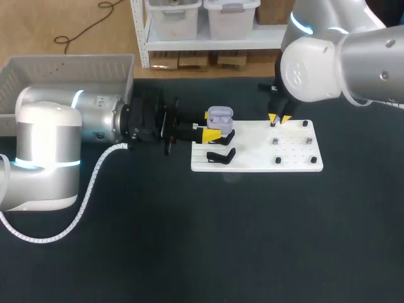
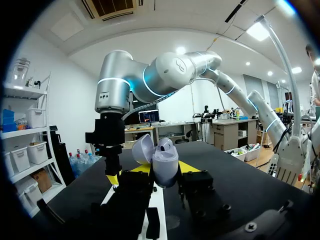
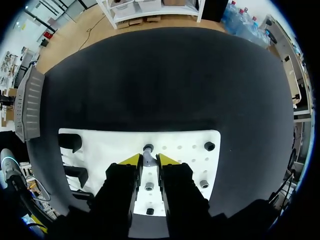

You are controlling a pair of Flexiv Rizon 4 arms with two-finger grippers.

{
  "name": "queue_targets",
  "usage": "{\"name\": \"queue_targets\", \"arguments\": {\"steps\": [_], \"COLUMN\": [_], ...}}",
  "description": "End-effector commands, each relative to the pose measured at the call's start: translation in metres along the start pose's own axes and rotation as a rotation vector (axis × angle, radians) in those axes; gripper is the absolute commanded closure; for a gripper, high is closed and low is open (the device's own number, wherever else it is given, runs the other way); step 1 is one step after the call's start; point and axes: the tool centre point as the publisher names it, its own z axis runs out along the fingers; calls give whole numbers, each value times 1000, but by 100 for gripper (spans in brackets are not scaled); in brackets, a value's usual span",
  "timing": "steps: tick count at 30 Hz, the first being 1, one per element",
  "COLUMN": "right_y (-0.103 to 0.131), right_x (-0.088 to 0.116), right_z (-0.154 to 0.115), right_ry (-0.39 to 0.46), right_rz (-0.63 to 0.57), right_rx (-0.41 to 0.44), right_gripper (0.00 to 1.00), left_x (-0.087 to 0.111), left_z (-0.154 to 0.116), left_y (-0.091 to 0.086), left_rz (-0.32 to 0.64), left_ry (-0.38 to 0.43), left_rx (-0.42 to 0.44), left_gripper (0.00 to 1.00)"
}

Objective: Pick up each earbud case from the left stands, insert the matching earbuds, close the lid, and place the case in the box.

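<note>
Late stage: the left end effector (image 2: 163, 169) grips the open lavender plastic earbud case (image 2: 165, 156) above the black stands (image 1: 221, 156) on the white pegboard (image 1: 297, 161), the nearly closed right end effector (image 3: 149, 161) pinches 1 small grey earbud (image 3: 148, 150), and insertion, lid closing and placing in the grey plastic box (image 1: 38, 76) remain.

Upright pegs (image 1: 276, 141) beside right end effector (image 1: 278, 118)

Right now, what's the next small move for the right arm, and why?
Probably lift the right gripper straight up. Its jaws look closed on an earbud on the white board, and the left gripper holds the earbud case with its lid open, ready to receive it.
</note>
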Motion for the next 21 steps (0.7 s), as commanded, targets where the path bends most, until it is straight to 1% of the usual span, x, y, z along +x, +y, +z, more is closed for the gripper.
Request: {"name": "queue_targets", "arguments": {"steps": [1, 6, 11, 15, 16, 20, 21], "right_y": [-4, -5, -6, 0, 2, 11, 14], "right_x": [8, 13, 18, 23, 25, 29, 31], "right_z": [-15, -40, -77, -109, -116, -137, -143], "right_ry": [-31, -65, -128, -167, -177, -167, -163], "right_rz": [0, -6, -53, -147, -170, -266, -298], "right_rx": [1, -14, 1, 35, 29, 6, 16], "right_gripper": [100, 100, 100, 100, 100, 100, 100], "left_x": [0, 0, 0, 0, 0, 0, 0], "left_z": [0, 0, 0, 0, 0, 0, 0], "left_y": [-1, -1, -1, -1, -1, -1, -1], "left_rz": [2, 2, 2, 2, 2, 2, 2], "left_ry": [0, 0, 0, 0, 0, 0, 0], "left_rx": [-5, -5, -5, -5, -5, -5, -5], "left_gripper": [100, 100, 100, 100, 100, 100, 100]}}
